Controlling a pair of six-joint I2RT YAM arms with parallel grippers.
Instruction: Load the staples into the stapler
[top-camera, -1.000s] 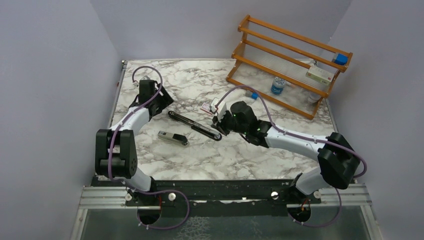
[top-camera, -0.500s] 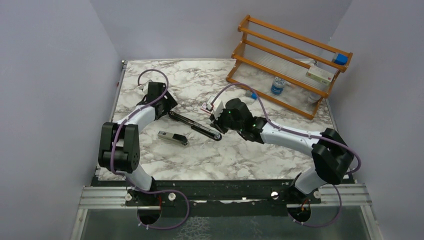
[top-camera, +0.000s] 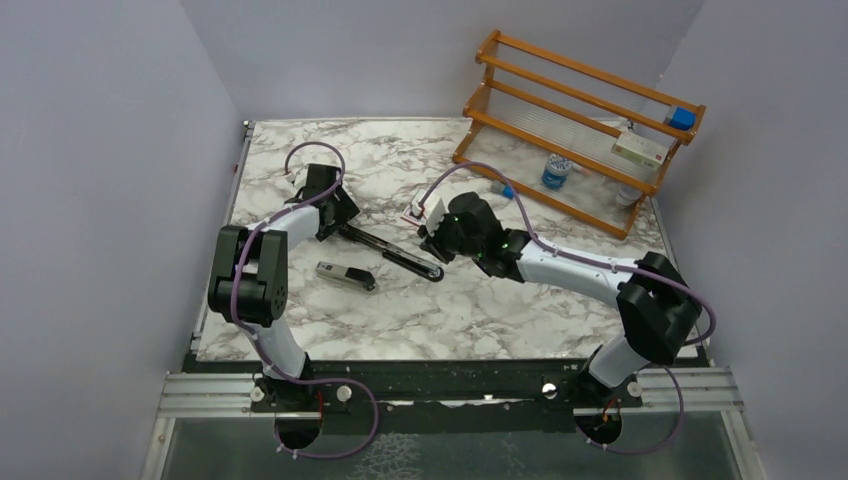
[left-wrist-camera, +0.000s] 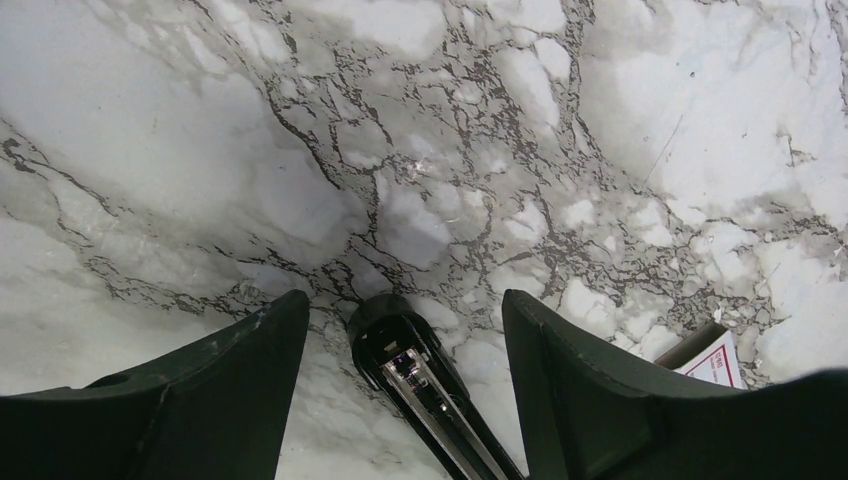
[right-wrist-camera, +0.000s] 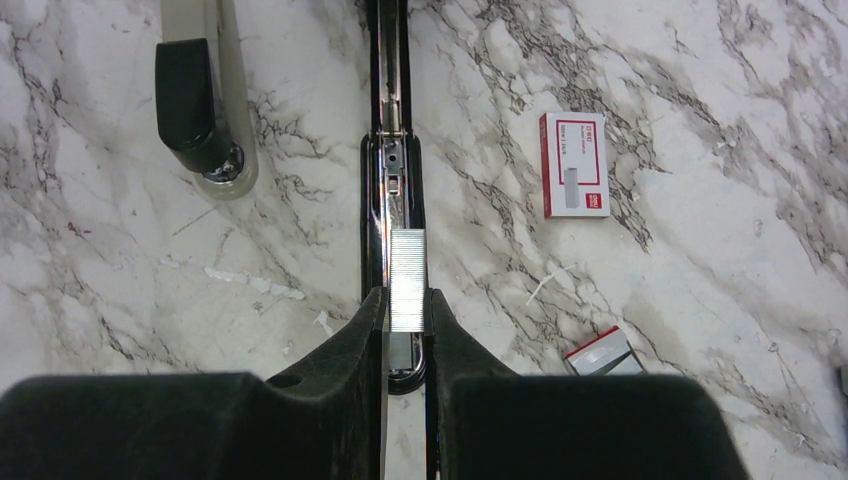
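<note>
Staples (right-wrist-camera: 407, 280): one silver-grey strip is pinched by its long sides between the fingers of the right tool (right-wrist-camera: 405, 305), with most of its length projecting ahead of the fingertips. The strip lies in line with the silver channel of the stapler (right-wrist-camera: 392, 160) and directly over the channel's near end. It does not yet rest in the channel.

The stapler is folded open and flat on the marble counter (top-camera: 480, 310), black, long and narrow. At its far rounded end the left tool (left-wrist-camera: 402, 305) stands spread, one finger on either side and a gap showing at both.

Handling, as judged: the strip is very light and brittle. It is likely to snap into pieces if bent or squeezed hard, so the present side hold near one end is the right one, with light pressure. The stapler is stiff but may skate on the smooth counter. It is best steadied by its sides at the end where the left tool waits.

Beside the stapler on the right tool's side lie a red-and-white staple box (right-wrist-camera: 574, 165) and a second, opened box (right-wrist-camera: 600, 352). On the other side, apart, lies a silver-and-black device (right-wrist-camera: 200, 110). A wooden rack (top-camera: 570, 120) stands at the far corner.
</note>
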